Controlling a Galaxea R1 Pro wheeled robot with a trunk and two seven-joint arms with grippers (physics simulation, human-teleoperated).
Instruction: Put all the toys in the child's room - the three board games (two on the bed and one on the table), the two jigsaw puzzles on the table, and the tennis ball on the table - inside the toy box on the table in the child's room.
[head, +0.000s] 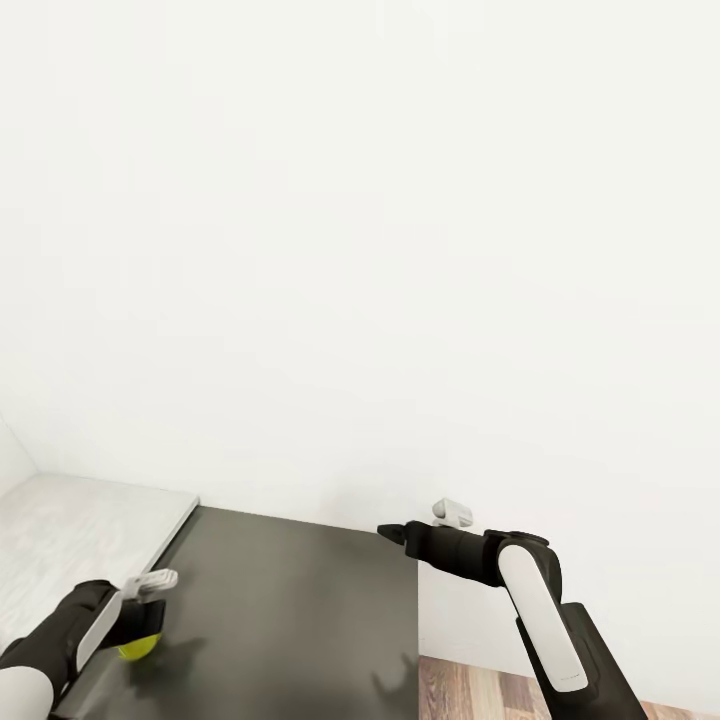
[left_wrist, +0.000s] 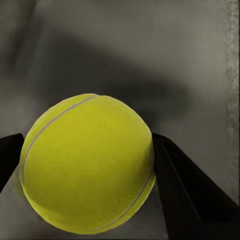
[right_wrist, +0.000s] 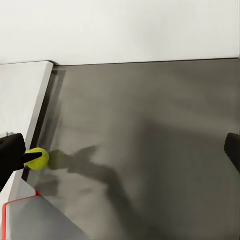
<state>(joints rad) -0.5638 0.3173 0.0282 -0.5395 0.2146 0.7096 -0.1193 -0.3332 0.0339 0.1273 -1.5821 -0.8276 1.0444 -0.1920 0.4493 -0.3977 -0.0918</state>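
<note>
The yellow-green tennis ball (left_wrist: 87, 165) sits between the two black fingers (left_wrist: 187, 192) of my left gripper (head: 135, 635), which is shut on it. The ball (head: 140, 648) is over the left edge of a dark grey-topped side unit (head: 300, 610), beside the pale speckled table (head: 70, 530). I cannot tell whether the ball touches the dark top. My right gripper (head: 392, 533) hovers open over the unit's back right corner, holding nothing. In the right wrist view the ball (right_wrist: 39, 159) lies far to the left, with one right finger (right_wrist: 233, 150) at the frame's edge.
A plain white wall (head: 360, 250) rises directly behind the unit and table. Wood-plank floor (head: 470, 690) shows past the unit's right edge. A pale grey shape with a red edge (right_wrist: 20, 215) sits in a corner of the right wrist view; I cannot tell what it is.
</note>
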